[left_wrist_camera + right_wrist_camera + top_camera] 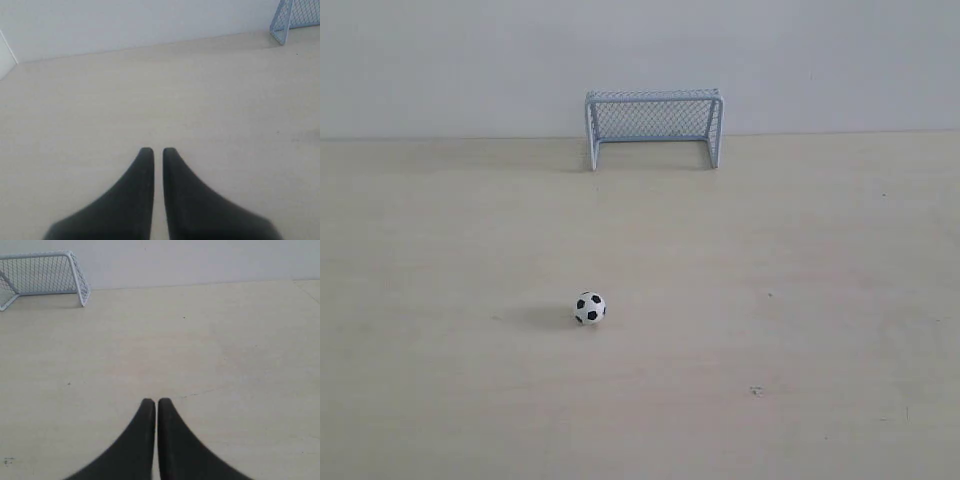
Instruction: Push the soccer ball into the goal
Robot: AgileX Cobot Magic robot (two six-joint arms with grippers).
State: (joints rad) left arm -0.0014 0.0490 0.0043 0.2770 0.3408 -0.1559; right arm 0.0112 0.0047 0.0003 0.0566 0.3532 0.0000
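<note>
The soccer ball (589,308), tiny, white with black patches, rests on the pale wooden table in the exterior view, left of centre. Far behind it the goal (654,127), pale blue-white with mesh netting, stands against the wall, its mouth facing the ball. Neither arm shows in the exterior view. My left gripper (157,150) is shut with nothing between its black fingers; a corner of the goal (295,17) shows in its view. My right gripper (156,401) is shut too, holding nothing, with the goal (45,275) far off. Neither wrist view shows the ball.
The table (800,300) is bare pale wood apart from a few small dark specks (756,391). A plain white wall (820,60) runs along its far edge behind the goal.
</note>
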